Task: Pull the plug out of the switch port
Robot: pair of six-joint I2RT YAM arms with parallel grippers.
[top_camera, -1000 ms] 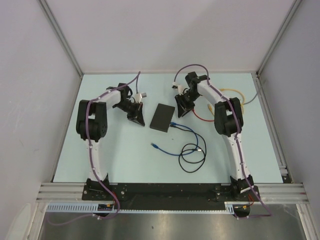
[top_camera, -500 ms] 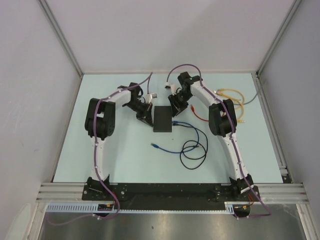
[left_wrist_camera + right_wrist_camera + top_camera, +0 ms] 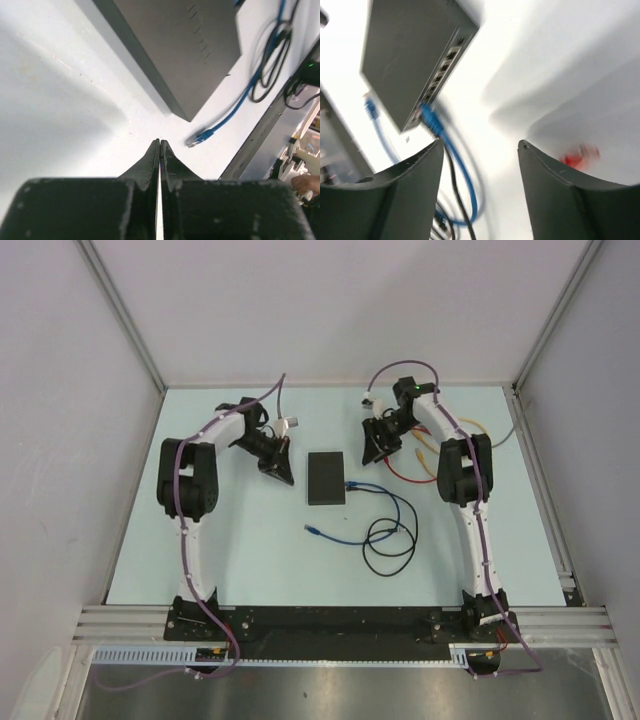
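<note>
The flat black switch (image 3: 325,478) lies mid-table, also in the left wrist view (image 3: 180,45) and right wrist view (image 3: 407,60). A blue plug (image 3: 429,117) sits in a port at the near end of its right edge (image 3: 349,485); its blue cable (image 3: 395,510) loops away to a loose blue end (image 3: 312,531), which also shows in the left wrist view (image 3: 199,138). My left gripper (image 3: 281,474) is shut and empty, left of the switch (image 3: 159,142). My right gripper (image 3: 367,453) is open and empty, off the switch's far right corner (image 3: 480,145).
A black cable (image 3: 385,550) coils with the blue one near the switch. A red cable (image 3: 400,475) and yellow cable (image 3: 460,425) lie by the right arm. Grey walls (image 3: 60,390) enclose the table.
Both grippers have drawn back from the switch, the left one to the left, the right one to the right. The switch has stayed in place with the plug in.
</note>
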